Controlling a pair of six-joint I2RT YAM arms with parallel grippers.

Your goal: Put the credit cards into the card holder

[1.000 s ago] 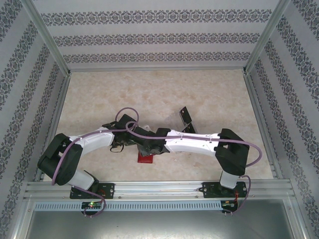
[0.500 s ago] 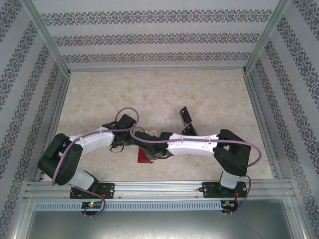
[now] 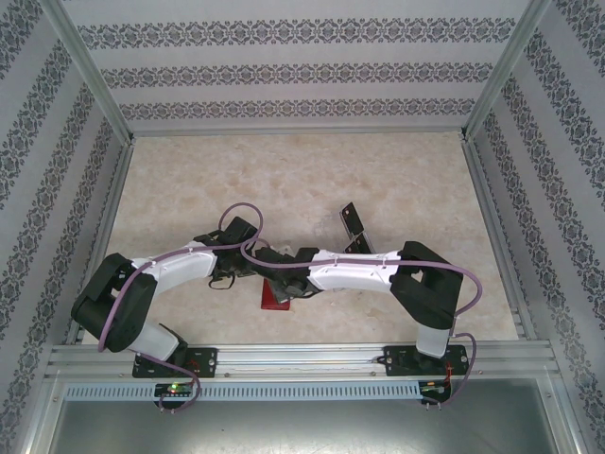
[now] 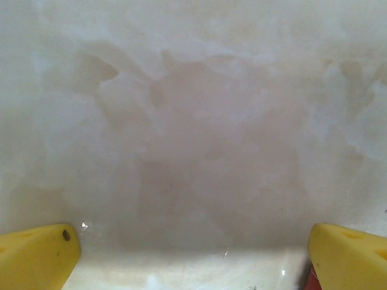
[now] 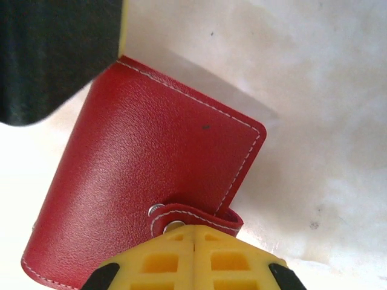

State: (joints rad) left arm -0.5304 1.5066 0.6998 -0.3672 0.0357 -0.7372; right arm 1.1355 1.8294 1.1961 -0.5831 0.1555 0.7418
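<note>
Near the table's (image 3: 189, 180) middle, at its near side, the closed red card holder (image 3: 276, 299) lies flat. At its snap tab (image 5: 193, 219), the right gripper (image 5: 193, 257) has its fingers pressed together; I cannot tell whether they pinch it. The left gripper (image 4: 193, 254) gapes wide, empty. Dark credit cards (image 3: 352, 219) lie apart, farther right.

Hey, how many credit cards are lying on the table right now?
2: one card right of centre, a second card just nearer, against the right arm. More may be hidden beneath the arms.
</note>
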